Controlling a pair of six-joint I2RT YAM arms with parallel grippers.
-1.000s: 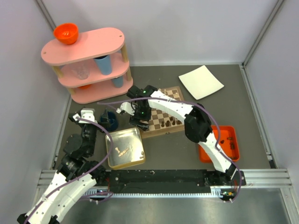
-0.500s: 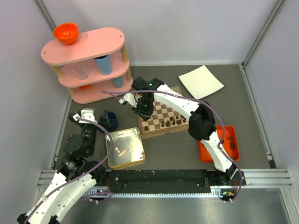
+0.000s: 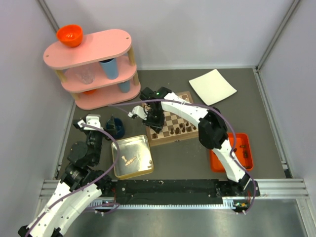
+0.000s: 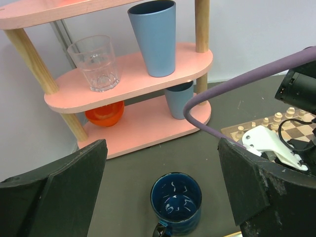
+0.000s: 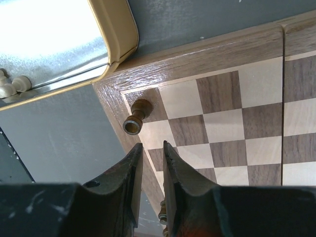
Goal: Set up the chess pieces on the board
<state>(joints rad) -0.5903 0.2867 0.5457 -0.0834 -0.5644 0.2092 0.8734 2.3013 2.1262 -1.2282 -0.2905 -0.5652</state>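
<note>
Our right gripper point(image 5: 150, 163), fingers nearly pressed together and empty, hovered lower centre; the dark chess piece point(image 5: 137, 116) stood upright just above-left, on the board point(image 5: 207, 54) corner.

Lone dark piece point(image 5: 136, 116) on board point(image 5: 237, 106) corner – bare squares beside it, tin point(image 5: 120, 37) crowding that corner

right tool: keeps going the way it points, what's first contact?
Probably the board: the right tool points down at its near-left corner squares, just beside the dark piece standing there. Depth is unclear, so the piece could get clipped.
</note>
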